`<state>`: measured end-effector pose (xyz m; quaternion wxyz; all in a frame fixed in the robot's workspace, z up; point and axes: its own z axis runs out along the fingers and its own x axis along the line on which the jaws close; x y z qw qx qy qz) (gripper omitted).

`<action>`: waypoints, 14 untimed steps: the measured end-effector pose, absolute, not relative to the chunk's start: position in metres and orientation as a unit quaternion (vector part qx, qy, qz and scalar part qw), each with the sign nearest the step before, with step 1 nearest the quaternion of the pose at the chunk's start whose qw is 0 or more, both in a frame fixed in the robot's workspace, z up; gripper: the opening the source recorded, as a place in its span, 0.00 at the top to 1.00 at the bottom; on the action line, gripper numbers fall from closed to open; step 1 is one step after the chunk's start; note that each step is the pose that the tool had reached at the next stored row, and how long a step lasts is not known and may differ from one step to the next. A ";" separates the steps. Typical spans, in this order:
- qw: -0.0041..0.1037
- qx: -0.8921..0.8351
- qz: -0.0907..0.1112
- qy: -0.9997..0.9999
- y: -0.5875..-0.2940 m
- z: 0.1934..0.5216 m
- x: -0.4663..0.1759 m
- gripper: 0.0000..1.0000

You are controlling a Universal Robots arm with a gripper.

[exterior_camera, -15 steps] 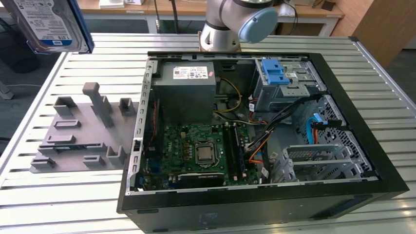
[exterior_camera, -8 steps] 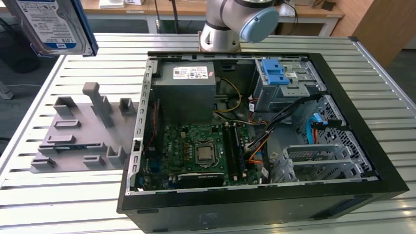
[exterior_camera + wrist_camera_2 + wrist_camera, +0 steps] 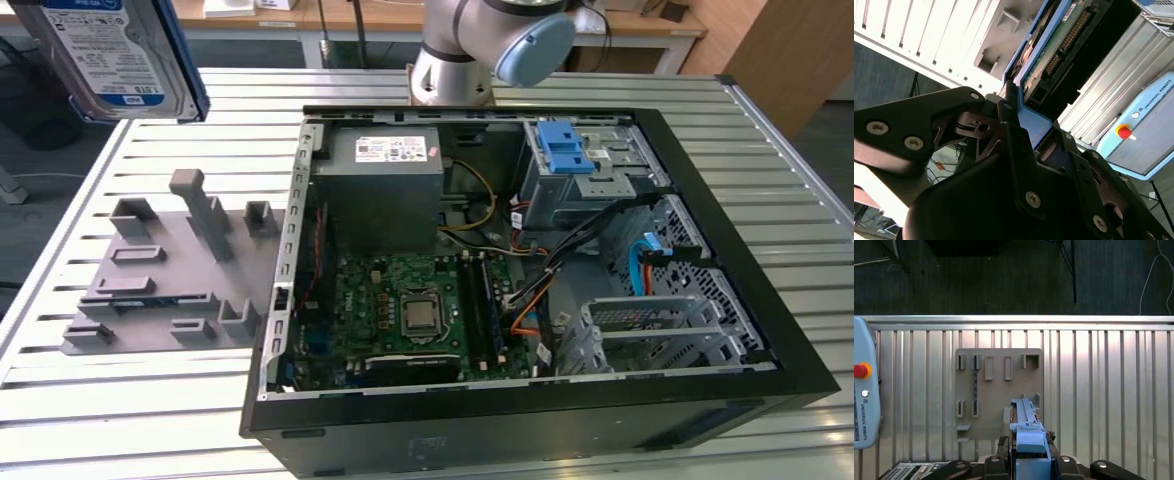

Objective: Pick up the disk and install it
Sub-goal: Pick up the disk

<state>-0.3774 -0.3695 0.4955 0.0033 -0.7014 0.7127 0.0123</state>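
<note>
One hand (image 3: 1026, 122) clamps the disk (image 3: 114, 50) by its blue frame (image 3: 1030, 440), high above the desk (image 3: 134, 420); a slip could drop it onto the grey fixture plate (image 3: 147, 290).

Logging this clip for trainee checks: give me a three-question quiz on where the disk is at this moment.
1. True or false: the disk lies flat on the grey fixture plate.
2. What does the gripper hold? A) the disk B) a cable C) nothing
3. Fill in: the grey fixture plate lies on the exterior view's ____ of the computer case.
Key: 1 false, it is held in the air; 2 A; 3 left.
</note>
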 end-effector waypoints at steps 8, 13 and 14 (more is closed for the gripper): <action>0.003 -0.701 0.013 0.713 -0.380 0.495 -0.366 0.64; 0.003 -0.701 0.013 0.713 -0.384 0.495 -0.358 0.64; 0.003 -0.701 0.013 0.713 -0.385 0.495 -0.357 0.64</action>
